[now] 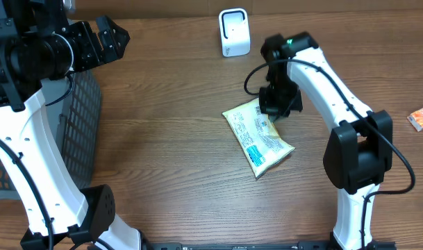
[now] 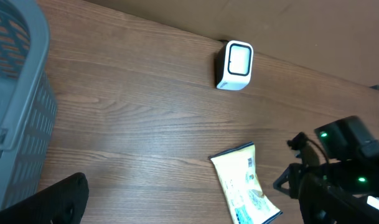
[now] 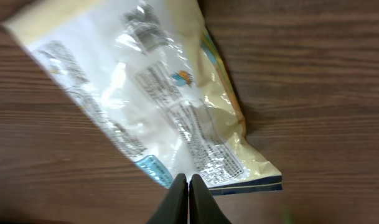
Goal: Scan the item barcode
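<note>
Obs. Task item: a yellow packet (image 1: 258,135) lying flat on the desk (image 1: 162,173), right of centre, printed back panel facing up. The scanner (image 1: 234,32), a small white box, stands upright near the far edge of the desk, well apart from the packet.

Right gripper (image 3: 188,186): fingers pressed together, no gap between them, tips in the air above the packet. No fold of film is pinched between them, and they do not touch it. The packet looks to be resting on the wood, not lifted.

Left gripper (image 1: 112,38): jaws spread wide, nothing in them, hanging over the far-left corner above the grey basket (image 1: 83,118). It has no part in the work at the moment.

Step in hand (judgement): pick-up of the packet, still before the pinch; scanning has not begun.

Next move (judgement): open the right gripper and lower it to grip the packet, then carry the packet toward the far edge and turn it so the barcode faces the scanner's window. I cannot make out the barcode among the print, so it needs locating first. Thin, slippery film, so a loose pinch may let it slide out.
</note>
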Tool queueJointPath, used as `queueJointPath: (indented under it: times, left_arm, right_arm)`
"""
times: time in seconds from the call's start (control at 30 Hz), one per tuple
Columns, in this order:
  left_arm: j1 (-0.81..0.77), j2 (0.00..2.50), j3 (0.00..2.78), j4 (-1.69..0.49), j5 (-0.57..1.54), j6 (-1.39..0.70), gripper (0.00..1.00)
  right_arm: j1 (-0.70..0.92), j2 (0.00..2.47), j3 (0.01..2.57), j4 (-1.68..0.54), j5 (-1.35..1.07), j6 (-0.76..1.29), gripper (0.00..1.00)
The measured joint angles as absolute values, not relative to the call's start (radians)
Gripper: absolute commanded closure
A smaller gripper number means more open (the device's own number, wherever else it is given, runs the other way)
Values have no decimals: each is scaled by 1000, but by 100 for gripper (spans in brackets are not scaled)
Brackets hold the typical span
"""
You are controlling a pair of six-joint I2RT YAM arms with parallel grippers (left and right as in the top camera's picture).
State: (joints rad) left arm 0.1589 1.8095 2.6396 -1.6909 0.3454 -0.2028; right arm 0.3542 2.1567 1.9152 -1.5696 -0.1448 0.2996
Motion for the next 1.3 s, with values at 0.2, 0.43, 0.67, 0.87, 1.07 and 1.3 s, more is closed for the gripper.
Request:
queueJointPath:
  times: [0.2, 0.43, 0.67, 0.87, 1.07, 1.3]
  left_arm:
    - [159, 1810, 2640, -1691, 345, -203, 0]
    - [159, 1810, 2640, -1691, 345, -203, 0]
    - [159, 1810, 2640, -1691, 345, -203, 0]
    - [159, 1810, 2640, -1691, 345, -203, 0]
    - [159, 1810, 2640, -1691, 345, -203, 0]
    - [159, 1810, 2640, -1691, 345, -203, 0]
  right_arm:
    - [401, 2153, 1924, -1496, -152, 307, 89]
    - [438, 2154, 1710, -1136, -192, 355, 96]
    - [431, 2145, 1600, -980, -218, 389, 96]
    - [427, 2166, 1765, -1211, -194, 387, 83]
    - [388, 2155, 2048, -1596, -167, 328, 85]
    - [416, 2151, 1933, -1635, -155, 294, 80]
